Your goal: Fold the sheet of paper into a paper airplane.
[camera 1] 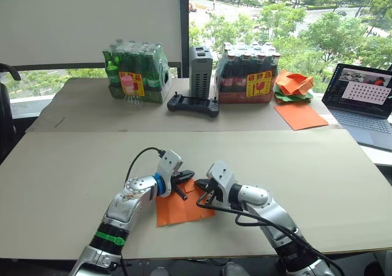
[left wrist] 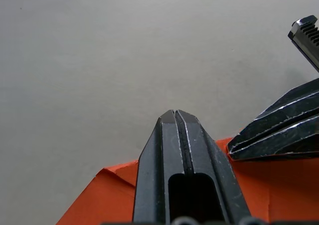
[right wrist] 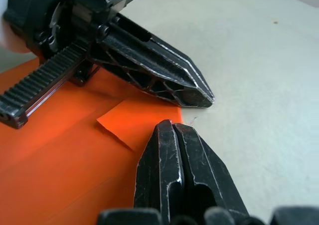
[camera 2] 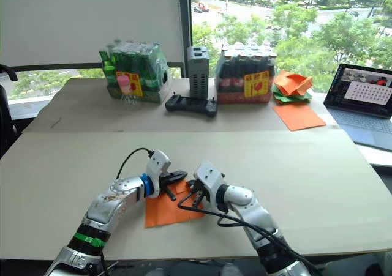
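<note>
While both arms sit over the near middle of the table point(camera 1: 318, 178), I see the sheet of paper point(camera 1: 174, 212) lying flat there, with the left gripper point(camera 1: 185, 178) and right gripper point(camera 1: 203, 187) meeting over its far edge. Far side, head view: green bottle pack point(camera 1: 136, 71) on the left, black controller point(camera 1: 193, 104) and grey box point(camera 1: 201, 71) in the middle, dark bottle pack point(camera 1: 248, 74) right of that, then a heap of orange and green paper shapes point(camera 1: 294, 85), a smooth orange sheet point(camera 1: 300, 115) near it, and a laptop point(camera 1: 364, 101) at far right.

Left wrist view: my left fingers point(left wrist: 164, 155) pressed together, nothing visibly between them, tips just past the orange sheet's folded corner, over bare table. Right gripper's fingers show at the side, on the paper.

Right wrist view: right fingers point(right wrist: 167, 160) also closed tight, tips at the paper's edge beside a small folded-over flap point(right wrist: 137, 122). Left gripper lies just beyond, touching the paper.
</note>
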You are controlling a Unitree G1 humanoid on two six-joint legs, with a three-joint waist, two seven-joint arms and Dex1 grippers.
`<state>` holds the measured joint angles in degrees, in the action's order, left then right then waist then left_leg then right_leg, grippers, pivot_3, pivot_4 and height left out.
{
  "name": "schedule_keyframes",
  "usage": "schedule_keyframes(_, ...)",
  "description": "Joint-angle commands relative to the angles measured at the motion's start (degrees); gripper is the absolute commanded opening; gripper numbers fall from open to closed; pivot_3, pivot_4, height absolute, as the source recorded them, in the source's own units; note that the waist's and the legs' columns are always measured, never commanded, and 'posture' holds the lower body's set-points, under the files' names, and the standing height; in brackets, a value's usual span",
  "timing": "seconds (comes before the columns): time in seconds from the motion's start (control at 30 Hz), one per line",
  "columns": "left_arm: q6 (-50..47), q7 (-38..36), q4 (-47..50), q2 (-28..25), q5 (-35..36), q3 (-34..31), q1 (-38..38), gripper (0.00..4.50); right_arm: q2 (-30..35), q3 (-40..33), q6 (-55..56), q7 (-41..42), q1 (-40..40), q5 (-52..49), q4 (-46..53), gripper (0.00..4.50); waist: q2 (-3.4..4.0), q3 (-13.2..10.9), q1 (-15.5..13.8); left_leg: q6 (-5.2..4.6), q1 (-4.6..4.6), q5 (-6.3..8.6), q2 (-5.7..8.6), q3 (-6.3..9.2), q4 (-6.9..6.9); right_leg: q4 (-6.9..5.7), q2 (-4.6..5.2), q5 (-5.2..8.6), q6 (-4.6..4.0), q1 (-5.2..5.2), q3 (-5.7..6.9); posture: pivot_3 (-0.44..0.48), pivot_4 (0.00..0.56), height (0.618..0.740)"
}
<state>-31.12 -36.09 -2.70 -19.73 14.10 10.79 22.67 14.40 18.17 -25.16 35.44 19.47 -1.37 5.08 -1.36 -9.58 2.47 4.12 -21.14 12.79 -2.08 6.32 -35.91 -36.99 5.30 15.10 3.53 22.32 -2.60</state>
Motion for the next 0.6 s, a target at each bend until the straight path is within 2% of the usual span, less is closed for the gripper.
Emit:
schedule_keyframes(0.03,-0.95,0.77,-3.62,-1.08,-2.58,0.61,-1.29,0.00,-0.78,-1.17,-0.47,-0.94,1.34,-0.81,0.98,0.02,0.00,0.00,-0.01,0.00,0.00,0.00,0.00,0.00,0.00,0.00,0.00,0.01,0.01,0.00,0.00,0.000,0.150,0.740)
schedule_keyframes(0.37,-1.22,0.85,-2.73,-1.13,-2.71,0.41,-1.67,0.00,0.59,2.38,-0.86,0.17,-0.23,0.93,-0.57,0.02,0.01,0.01,0.02,0.00,0.01,0.00,0.00,0.00,0.00,0.00,0.00,0.06,0.10,0.00,0.00,0.000,0.150,0.740)
schedule_keyframes(0.6,-1.28,0.92,-1.97,-1.20,-2.74,0.43,-2.23,0.00,0.68,0.75,-2.95,-1.86,-0.70,1.01,-1.67,0.02,0.01,0.04,0.06,0.00,0.01,0.00,0.00,0.00,0.01,0.00,0.00,0.07,0.12,-0.01,0.00,0.000,0.150,0.740)
